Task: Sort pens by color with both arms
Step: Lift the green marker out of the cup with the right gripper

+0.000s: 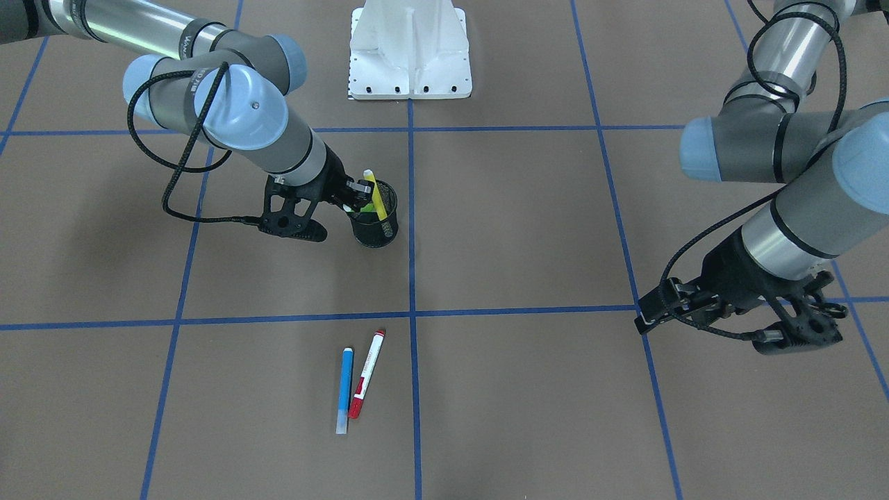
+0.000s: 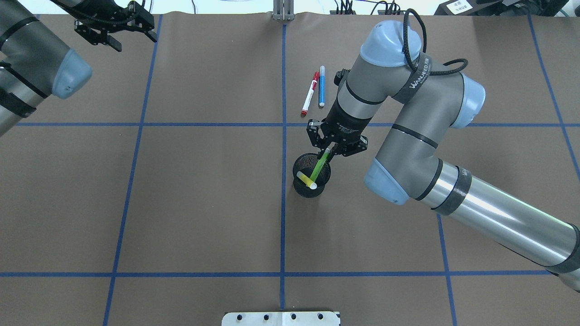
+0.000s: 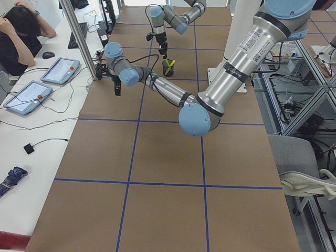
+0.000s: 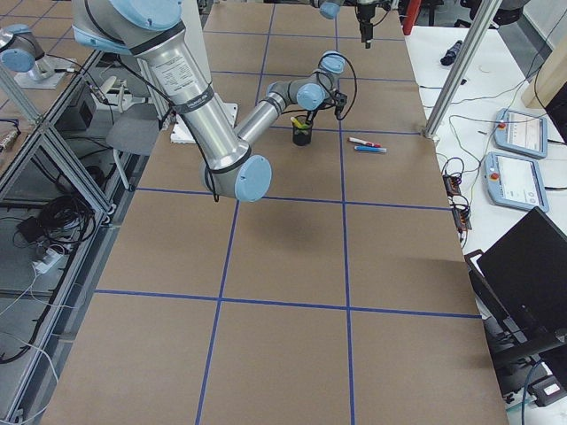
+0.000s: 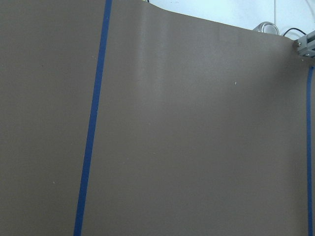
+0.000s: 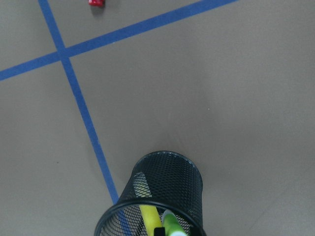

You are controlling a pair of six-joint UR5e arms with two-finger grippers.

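A: Near side first. What's at the mesh cup?

B: Black mesh cup stands on the counter, approx. mid-grid, right beside the centre tape line. Yellow pen is inside, leaning on the rim. Right claw is just past the cup's far rim, pinched on the top end of the light green pen. The low end is still inside the cup.

A: Axis of the green one?

B: Tilted, slanting up and away from the cup mouth into the claw. Slim, bright, no cap detail legible. Prob. only just gripped.

A: Further out?

B: Blue pen and white-bodied pen w/ red cap lie flat just beside each other. Both point roughly away from the robot, the red one angled a bit. They sit straight beyond the right claw, so the right arm is much nearer.

A: Left side?

B: Left claw hovers at the far left corner, well apart from every pen. Nothing in it afaict. Spread of its fingers: wide open.
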